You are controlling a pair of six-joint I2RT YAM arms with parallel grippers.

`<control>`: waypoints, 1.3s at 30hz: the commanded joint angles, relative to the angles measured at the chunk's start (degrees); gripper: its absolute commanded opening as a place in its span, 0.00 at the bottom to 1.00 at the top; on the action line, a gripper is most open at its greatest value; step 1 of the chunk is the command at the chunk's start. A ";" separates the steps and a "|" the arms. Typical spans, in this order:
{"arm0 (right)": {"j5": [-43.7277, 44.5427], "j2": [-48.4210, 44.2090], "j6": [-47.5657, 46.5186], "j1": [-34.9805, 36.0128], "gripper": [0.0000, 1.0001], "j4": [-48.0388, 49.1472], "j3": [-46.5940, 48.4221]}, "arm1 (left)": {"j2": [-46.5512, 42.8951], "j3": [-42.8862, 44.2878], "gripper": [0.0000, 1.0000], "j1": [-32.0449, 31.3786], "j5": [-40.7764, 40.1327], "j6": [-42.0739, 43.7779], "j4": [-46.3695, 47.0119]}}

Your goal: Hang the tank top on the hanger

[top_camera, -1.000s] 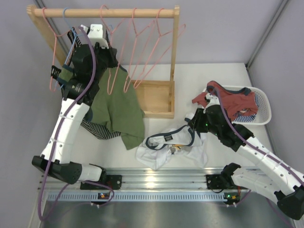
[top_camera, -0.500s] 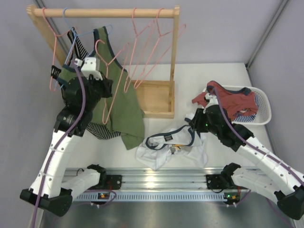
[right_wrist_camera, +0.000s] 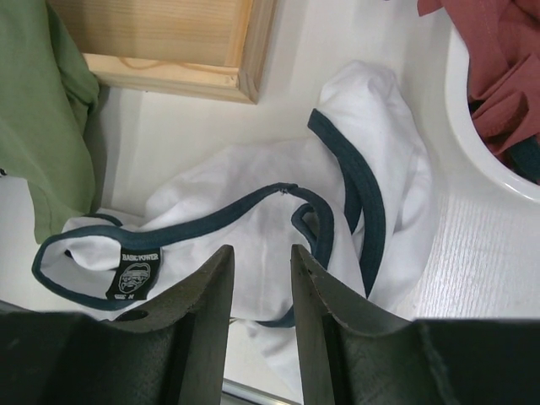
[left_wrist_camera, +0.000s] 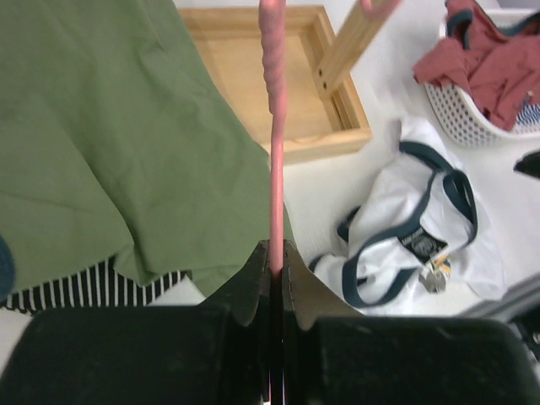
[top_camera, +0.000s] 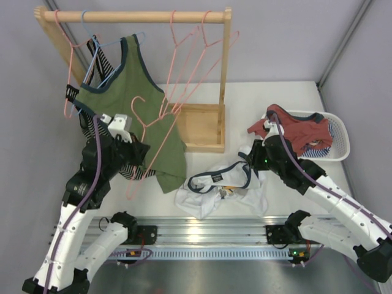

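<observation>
Gripping the hanger (left_wrist_camera: 272, 152) tightly, the left gripper (left_wrist_camera: 275, 250) is ready; the tank top (right_wrist_camera: 211, 211) lies unhung below the parted, empty jaws of the right gripper (right_wrist_camera: 261, 255).

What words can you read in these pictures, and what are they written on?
"BASIC POWER": it seems to read so, on the black neck label of the white tank top.
Smaller print under the label's round logo: too blurred to read.
Small print on the tank top's cloth: too small to read.
No other writing shows.
</observation>
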 commanded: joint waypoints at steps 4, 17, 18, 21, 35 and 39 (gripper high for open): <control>2.09 1.75 -1.10 -0.56 0.33 0.35 1.00 | -4.45 -2.68 0.00 -0.35 10.46 0.55 -5.23; 4.11 4.83 -0.40 -0.74 0.33 0.88 -0.58 | -7.36 -3.03 0.00 -0.79 20.21 0.29 -6.02; 4.20 5.18 -0.31 -0.74 0.33 0.96 -0.67 | -7.18 -3.03 0.00 -0.79 20.82 0.29 -6.11; 4.64 5.79 -0.49 -1.09 0.33 0.79 -1.02 | -6.92 -2.60 0.00 -0.79 23.20 0.38 -6.02; 3.94 9.40 0.13 -1.88 0.29 5.09 -5.41 | -2.26 -0.13 0.00 -4.31 27.86 2.04 -5.05; 3.76 11.33 0.13 -1.97 0.28 6.76 -5.59 | 0.19 0.92 0.00 -6.75 27.34 2.57 -5.05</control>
